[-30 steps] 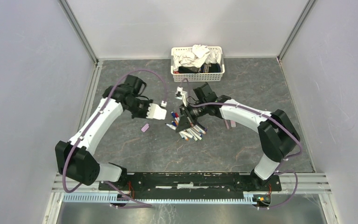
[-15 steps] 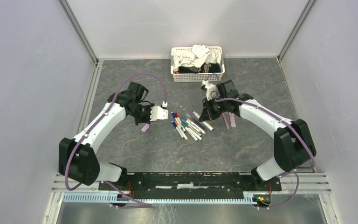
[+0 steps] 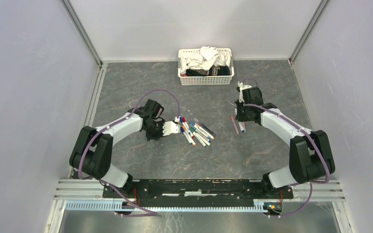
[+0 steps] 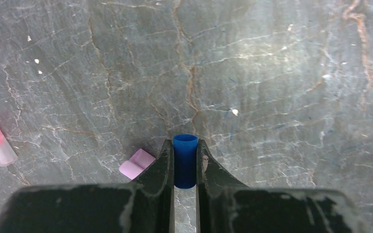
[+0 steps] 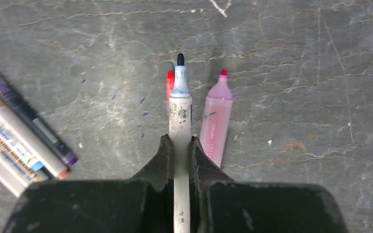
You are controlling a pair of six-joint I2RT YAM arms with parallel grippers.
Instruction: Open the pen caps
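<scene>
Uncapped pen [image 5: 180, 111] now rightward; cloths [image 3: 201, 57] in basket [image 3: 205, 79]

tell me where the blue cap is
The blue cap is pinched in the left jaws, low centre in the left wrist view, with a lilac cap lying just left of it.

Right claw [image 5: 179, 150] carried pen [image 5: 180, 116] rightward — left claw [image 4: 185, 165], blue cap [image 4: 185, 158], dropped lower.

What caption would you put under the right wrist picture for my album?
Right claw pinches an uncapped white pen beside a pink marker.
</scene>
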